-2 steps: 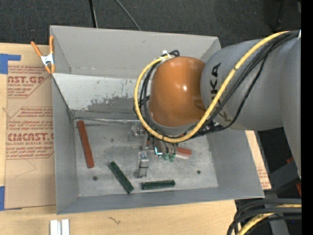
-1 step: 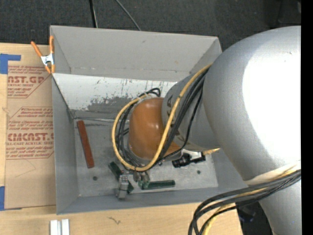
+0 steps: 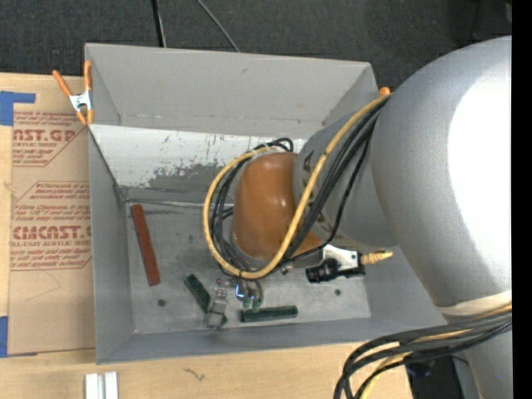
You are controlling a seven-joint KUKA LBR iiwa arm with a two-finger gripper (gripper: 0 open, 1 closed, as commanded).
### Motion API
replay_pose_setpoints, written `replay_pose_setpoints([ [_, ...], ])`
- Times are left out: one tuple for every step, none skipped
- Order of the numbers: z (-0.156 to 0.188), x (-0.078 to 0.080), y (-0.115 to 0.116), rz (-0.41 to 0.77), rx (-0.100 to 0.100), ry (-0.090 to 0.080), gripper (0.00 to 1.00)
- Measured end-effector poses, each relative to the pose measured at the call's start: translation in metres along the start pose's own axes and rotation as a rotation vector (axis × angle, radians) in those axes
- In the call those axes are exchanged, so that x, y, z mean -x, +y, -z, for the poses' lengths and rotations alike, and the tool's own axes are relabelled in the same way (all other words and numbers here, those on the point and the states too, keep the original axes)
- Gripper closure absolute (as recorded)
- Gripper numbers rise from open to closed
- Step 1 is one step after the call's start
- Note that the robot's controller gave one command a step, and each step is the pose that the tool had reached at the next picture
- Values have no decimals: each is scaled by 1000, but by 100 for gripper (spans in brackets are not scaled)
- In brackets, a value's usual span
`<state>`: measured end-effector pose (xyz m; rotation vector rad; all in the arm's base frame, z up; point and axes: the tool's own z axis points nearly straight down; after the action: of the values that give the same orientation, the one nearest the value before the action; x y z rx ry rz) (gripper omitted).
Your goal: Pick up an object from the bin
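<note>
My gripper (image 3: pixel 223 304) hangs low over the front middle of the bin floor, under the arm's orange cover. A short dark green bar (image 3: pixel 197 290) lies tilted just to its left, touching or nearly touching it. A second dark green bar (image 3: pixel 271 312) lies flat just to its right, close to the bin's front wall. Whether either bar is held cannot be made out.
A long reddish-brown stick (image 3: pixel 145 244) lies lengthwise on the left side of the bin floor, well apart from the gripper. The arm with its looped cables covers the middle and right of the bin.
</note>
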<state>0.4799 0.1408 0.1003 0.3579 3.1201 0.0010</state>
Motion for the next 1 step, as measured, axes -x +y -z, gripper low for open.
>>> replay_pose_setpoints([
  [9,-2,14,-2,0,1,0],
])
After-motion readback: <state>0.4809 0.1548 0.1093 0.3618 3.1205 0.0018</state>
